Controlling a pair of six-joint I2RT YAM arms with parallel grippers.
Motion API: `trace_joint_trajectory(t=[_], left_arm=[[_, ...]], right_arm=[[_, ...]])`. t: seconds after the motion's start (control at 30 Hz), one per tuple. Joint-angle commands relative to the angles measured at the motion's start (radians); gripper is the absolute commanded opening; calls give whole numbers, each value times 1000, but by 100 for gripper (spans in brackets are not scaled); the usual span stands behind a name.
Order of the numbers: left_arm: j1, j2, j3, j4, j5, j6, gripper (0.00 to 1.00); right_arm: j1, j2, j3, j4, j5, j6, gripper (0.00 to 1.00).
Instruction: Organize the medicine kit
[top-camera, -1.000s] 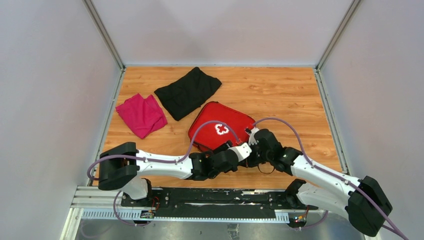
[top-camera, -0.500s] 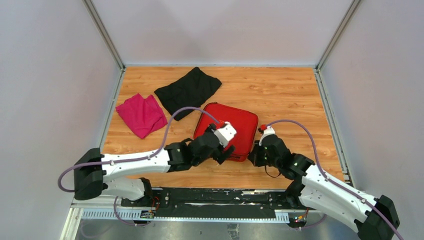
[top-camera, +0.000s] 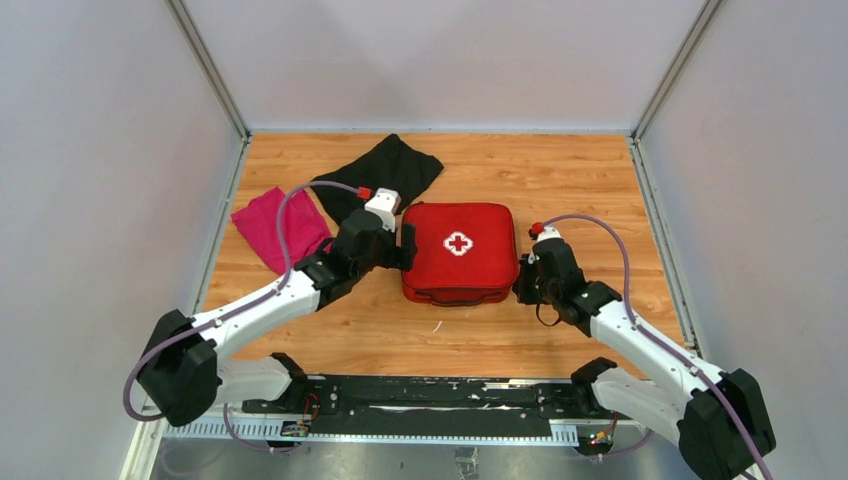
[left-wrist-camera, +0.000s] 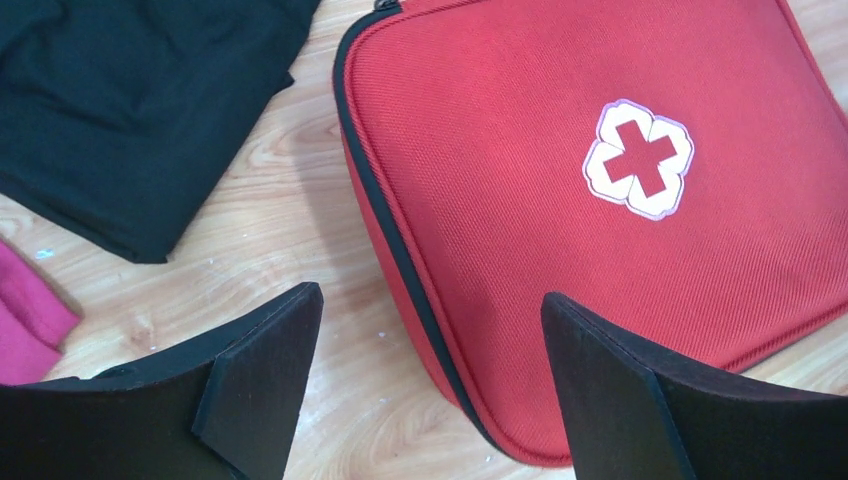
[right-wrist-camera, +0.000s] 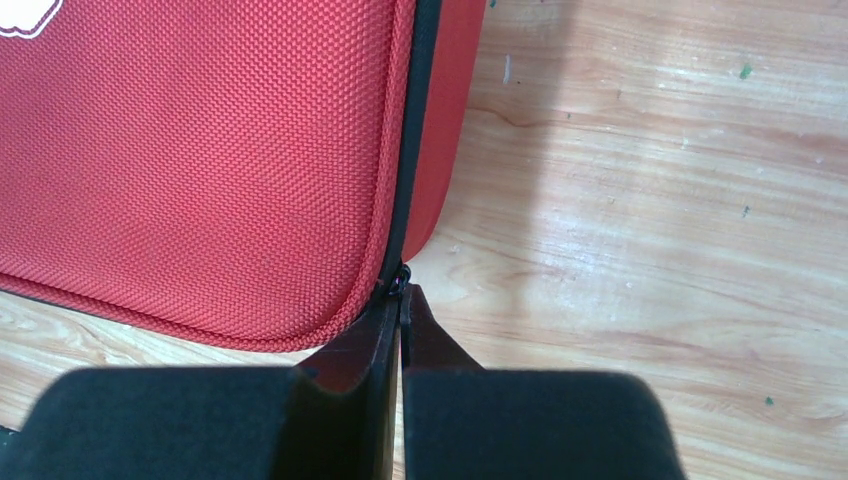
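The medicine kit (top-camera: 458, 250) lies flat and zipped in the middle of the table, white cross up. In the left wrist view its left edge and black zip line (left-wrist-camera: 400, 260) run between the fingers. My left gripper (top-camera: 407, 250) (left-wrist-camera: 430, 300) stands wide open at that left edge, nothing held; one finger hangs over the wood, the other over the red lid. My right gripper (top-camera: 520, 288) (right-wrist-camera: 401, 295) is shut at the kit's near right corner (right-wrist-camera: 200, 150), its tips pinching the small black zip pull (right-wrist-camera: 401, 278).
A black cloth (top-camera: 378, 180) (left-wrist-camera: 130, 110) lies behind the kit's left side. A magenta cloth (top-camera: 280, 228) (left-wrist-camera: 25, 330) lies further left, under the left arm's cable. Grey walls and metal rails bound the wooden table.
The kit swung from a diagonal pose to square and slid back. My left arm moved from the kit's near side to its left edge and opened. The right gripper stayed shut at the corner.
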Motion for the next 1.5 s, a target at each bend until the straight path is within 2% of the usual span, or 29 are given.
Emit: trace_joint_trajectory(t=[0.0, 0.2, 0.43, 0.6, 0.83, 1.0, 1.17, 1.33, 1.37, 1.47], left_arm=[[88, 49, -19, 105, 126, -125, 85], [229, 180, 24, 172, 240, -219, 77], [245, 280, 46, 204, 308, -248, 57], [246, 271, 17, 219, 312, -254, 42], [245, 207, -65, 220, 341, -261, 12], [245, 125, -156, 217, 367, -279, 1], [246, -37, -277, 204, 362, -328, 0], [245, -249, -355, 42, 290, -340, 0], [245, -307, -366, -21, 272, -340, 4], [245, -425, -358, -138, 227, -325, 28]], right_arm=[[-16, 40, 45, 11, -83, -56, 0], [-16, 46, 41, 11, -111, -61, 0], [-18, 39, 42, 5, -112, -75, 0], [-18, 47, 49, 5, -126, -77, 0], [-17, 93, 74, 27, -121, -113, 0], [-20, 147, 113, 40, -141, -159, 0], [-32, 219, 167, 64, -179, -243, 0], [-56, 341, 237, 94, -227, -311, 0], [-66, 377, 263, 92, -244, -330, 0], [-83, 448, 326, 62, -255, -361, 0]])
